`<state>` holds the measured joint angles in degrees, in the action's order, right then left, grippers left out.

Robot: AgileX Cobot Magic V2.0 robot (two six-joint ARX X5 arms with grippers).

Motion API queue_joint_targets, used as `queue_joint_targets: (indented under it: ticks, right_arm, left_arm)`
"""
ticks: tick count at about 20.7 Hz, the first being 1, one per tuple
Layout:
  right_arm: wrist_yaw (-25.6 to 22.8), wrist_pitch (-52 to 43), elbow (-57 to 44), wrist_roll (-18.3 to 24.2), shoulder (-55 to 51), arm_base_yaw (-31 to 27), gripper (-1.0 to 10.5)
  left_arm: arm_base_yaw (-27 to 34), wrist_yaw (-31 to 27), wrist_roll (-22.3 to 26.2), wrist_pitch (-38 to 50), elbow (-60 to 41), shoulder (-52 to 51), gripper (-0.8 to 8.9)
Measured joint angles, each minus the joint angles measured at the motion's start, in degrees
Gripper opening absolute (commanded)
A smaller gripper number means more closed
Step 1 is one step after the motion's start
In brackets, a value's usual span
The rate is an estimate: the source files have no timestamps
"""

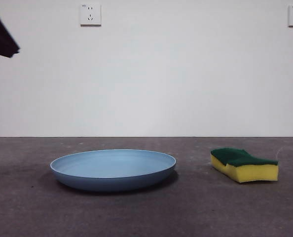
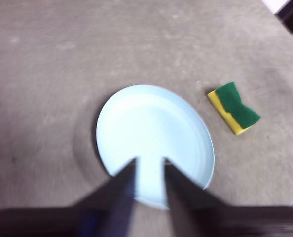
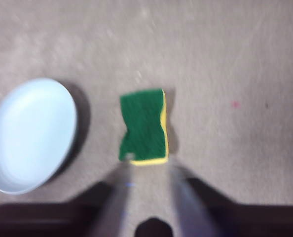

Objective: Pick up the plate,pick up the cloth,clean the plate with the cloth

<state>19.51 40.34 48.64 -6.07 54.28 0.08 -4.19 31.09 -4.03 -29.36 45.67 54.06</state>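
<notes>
a: saw the plate point(image 1: 113, 169) flat on the table point(image 1: 28, 207), with the cloth point(image 1: 243, 164) well apart beside it, green side up.

b: found the left gripper point(image 2: 150, 160) above the plate, jaws parted, holding nothing. spotted the right gripper point(image 3: 151, 168) over the cloth, likewise parted, blurred, not touching.

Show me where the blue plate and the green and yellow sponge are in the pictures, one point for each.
blue plate point(image 1: 113, 165), front view, on the inner floor of the dish.
sponge point(image 3: 142, 124), right wrist view, on the middle of the green scouring layer.
</notes>
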Motion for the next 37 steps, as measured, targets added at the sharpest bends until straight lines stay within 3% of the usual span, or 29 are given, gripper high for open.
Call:
queue_joint_targets:
  ticks: [7,13,16,23,29,30,32,34,37]
  right_arm:
    - [0.02,0.26,0.02,0.52,0.83,0.09,5.4]
    - [0.02,0.33,0.04,0.59,0.83,0.72,5.4]
    - [0.02,0.33,0.04,0.57,0.83,0.72,5.4]
    - [-0.02,0.33,0.04,0.57,0.83,0.72,5.4]
    - [-0.02,0.35,0.07,0.57,0.83,0.72,5.4]
    - [-0.02,0.33,0.07,0.57,0.83,0.72,5.4]
    - [-0.02,0.33,0.07,0.57,0.83,0.72,5.4]
    - [-0.02,0.33,0.07,0.57,0.83,0.72,5.4]
    - [-0.02,0.33,0.07,0.55,0.83,0.72,5.4]
  left_arm:
    - [-2.34,-0.7,-4.39,4.94,1.99,7.37,4.09]
    - [-9.03,-13.38,-0.74,-4.7,14.73,22.77,4.08]
    - [-11.15,-18.58,1.31,-4.74,16.81,30.03,4.07]
    - [-12.74,-18.99,2.05,-1.22,16.81,43.15,4.07]
    - [-14.62,-21.73,2.12,3.37,16.85,47.67,4.04]
    - [-14.75,-21.97,2.12,3.67,16.85,47.82,3.9]
    - [-14.8,-22.05,2.12,3.78,16.85,47.84,1.54]
    - [-14.8,-22.03,2.12,3.74,16.85,47.84,-0.08]
    - [-14.8,-22.01,2.49,3.06,16.85,47.84,-0.09]
